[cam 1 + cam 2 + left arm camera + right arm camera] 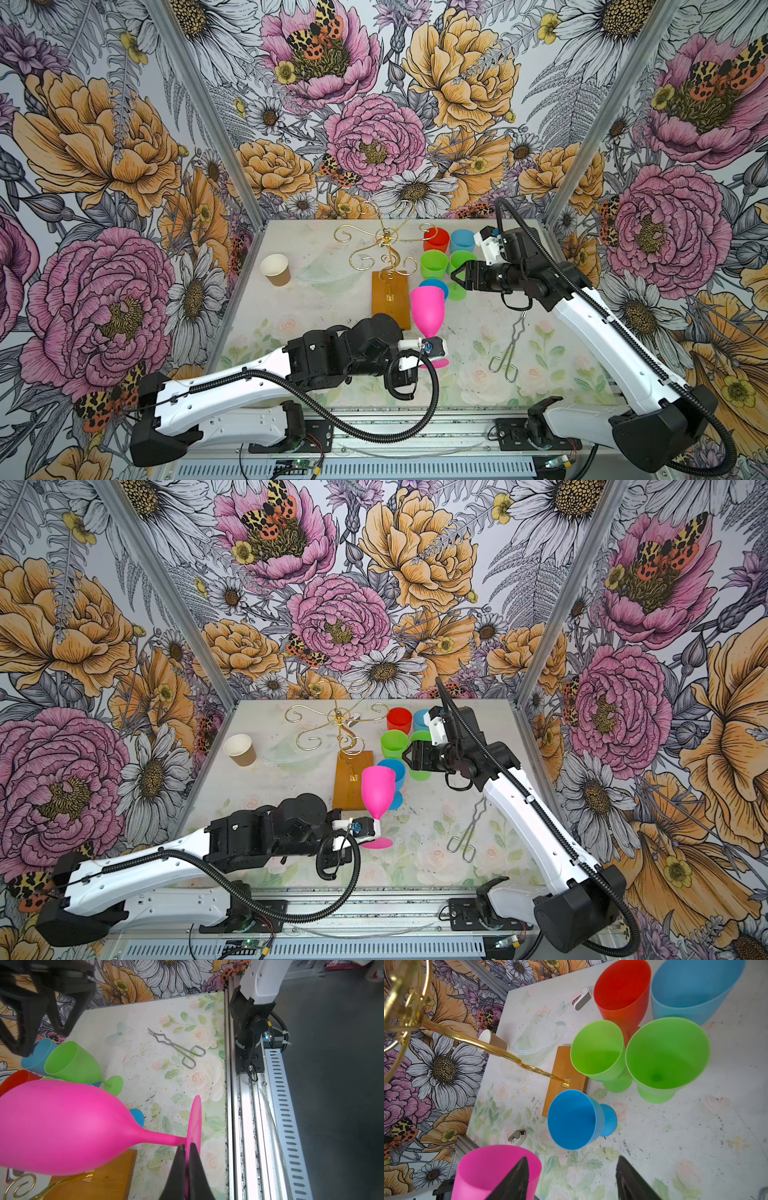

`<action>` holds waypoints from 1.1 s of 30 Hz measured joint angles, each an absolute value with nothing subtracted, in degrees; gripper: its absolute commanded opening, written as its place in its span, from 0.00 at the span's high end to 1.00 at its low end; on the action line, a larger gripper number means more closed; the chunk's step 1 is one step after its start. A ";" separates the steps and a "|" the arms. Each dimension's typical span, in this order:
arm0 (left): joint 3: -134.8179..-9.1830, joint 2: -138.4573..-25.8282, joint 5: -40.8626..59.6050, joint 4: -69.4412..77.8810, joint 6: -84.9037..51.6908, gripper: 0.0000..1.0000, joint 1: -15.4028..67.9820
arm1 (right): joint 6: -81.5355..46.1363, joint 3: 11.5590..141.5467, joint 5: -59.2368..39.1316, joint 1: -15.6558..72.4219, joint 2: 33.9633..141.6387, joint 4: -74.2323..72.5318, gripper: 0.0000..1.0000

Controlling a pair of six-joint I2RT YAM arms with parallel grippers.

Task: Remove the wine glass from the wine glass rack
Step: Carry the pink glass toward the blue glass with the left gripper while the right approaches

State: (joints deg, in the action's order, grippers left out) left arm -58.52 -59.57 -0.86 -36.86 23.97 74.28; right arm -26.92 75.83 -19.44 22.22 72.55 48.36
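Now: left end effector [187, 1145] clamped on pink wine glass [62, 1126] foot — bowl empty; right end effector [572, 1157] apart.

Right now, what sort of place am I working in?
Probably a staged robot test booth: flower-print wall panels, a rose-patterned tabletop, and a white left arm and right arm mounted on an aluminium rail.

Paper cup [275, 269], metal tongs [172, 1044]

Left arm [232, 386]: stretched low toward centre; left gripper [187, 1145] pinched tight. Right arm [602, 332]: raised, reaching inward; right gripper [572, 1158] spread, empty.
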 measured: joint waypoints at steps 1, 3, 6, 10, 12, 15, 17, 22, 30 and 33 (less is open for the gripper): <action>-58.02 -59.59 -2.04 -36.80 25.89 1.00 75.22 | -26.92 76.53 -19.84 22.22 72.99 48.45 0.33; -57.25 -59.61 -4.25 -36.67 28.91 1.00 76.12 | -26.94 77.82 -20.75 22.24 73.82 48.66 0.33; -56.62 -59.61 -7.70 -36.51 33.06 1.00 76.93 | -26.89 79.26 -22.24 22.63 74.56 48.84 0.33; -55.33 -59.66 -12.93 -35.90 39.22 1.00 77.52 | -26.20 79.81 -24.16 24.05 74.78 49.17 0.34; -54.26 -59.79 -15.38 -35.66 42.37 1.00 77.52 | -25.87 79.81 -24.93 24.60 74.81 49.36 0.34; -52.38 -59.99 -18.72 -35.22 46.89 1.00 77.52 | -25.63 79.81 -26.13 25.10 74.81 49.52 0.35; -51.48 -60.14 -20.25 -34.74 49.19 1.00 77.52 | -25.45 79.77 -27.05 25.23 74.81 49.52 0.35; -50.68 -60.20 -24.12 -32.91 54.39 1.00 77.78 | -24.91 79.11 -28.82 25.23 74.81 49.54 0.37; -44.53 -60.16 -31.07 -26.17 64.18 1.00 79.02 | -24.10 78.52 -31.90 25.32 76.38 49.95 0.47; -42.26 -60.10 -33.50 -23.40 67.81 1.00 79.02 | -23.83 78.15 -33.08 25.32 76.77 50.28 0.53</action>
State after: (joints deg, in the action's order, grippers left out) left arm -42.26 -60.10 -33.50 -23.40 67.81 79.02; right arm -23.83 78.15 -33.08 25.32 76.77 50.28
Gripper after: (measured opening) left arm 0.057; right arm 0.500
